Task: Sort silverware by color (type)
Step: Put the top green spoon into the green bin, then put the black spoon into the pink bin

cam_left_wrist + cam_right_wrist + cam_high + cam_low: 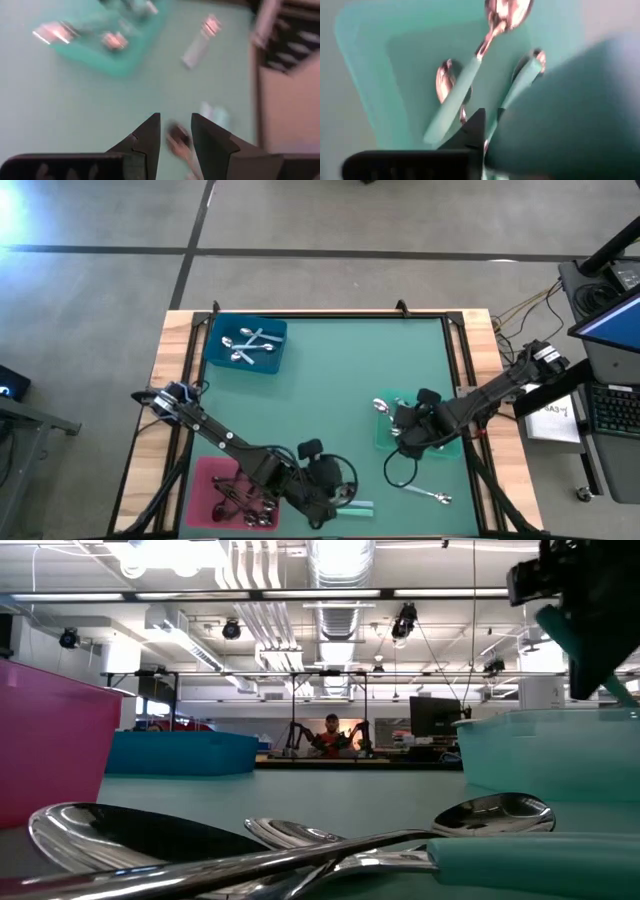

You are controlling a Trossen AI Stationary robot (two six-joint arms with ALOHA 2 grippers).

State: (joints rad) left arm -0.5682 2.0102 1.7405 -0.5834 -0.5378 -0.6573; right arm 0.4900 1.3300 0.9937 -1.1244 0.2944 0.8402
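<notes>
Over the green tray (385, 436) at the table's right side we see the right gripper (408, 428), its fingers drawn nearly together; whether they pinch one of the mint-handled spoons (457, 97) below them we cannot tell. Those spoons lie inside that tray, shiny bowls up against its wall, one bowl (380, 405) poking over the rim.

Near the front edge, the left gripper (322, 480) hangs above the mat with its fingers (150, 137) parted and nothing between them; a blurred spoon (180, 142) lies on the mat just under them. Beside it sits the pink tray (205, 480), holding a tangle of black-handled spoons (240, 498). Just right of that gripper a mint-handled spoon (355, 505) lies on the green mat, and farther right a pale-blue-handled spoon (430, 495) lies on the mat, apart from every tray.

At the far left corner the blue tray (218, 350) holds several pale-blue-handled spoons (250, 345), crossed over one another
</notes>
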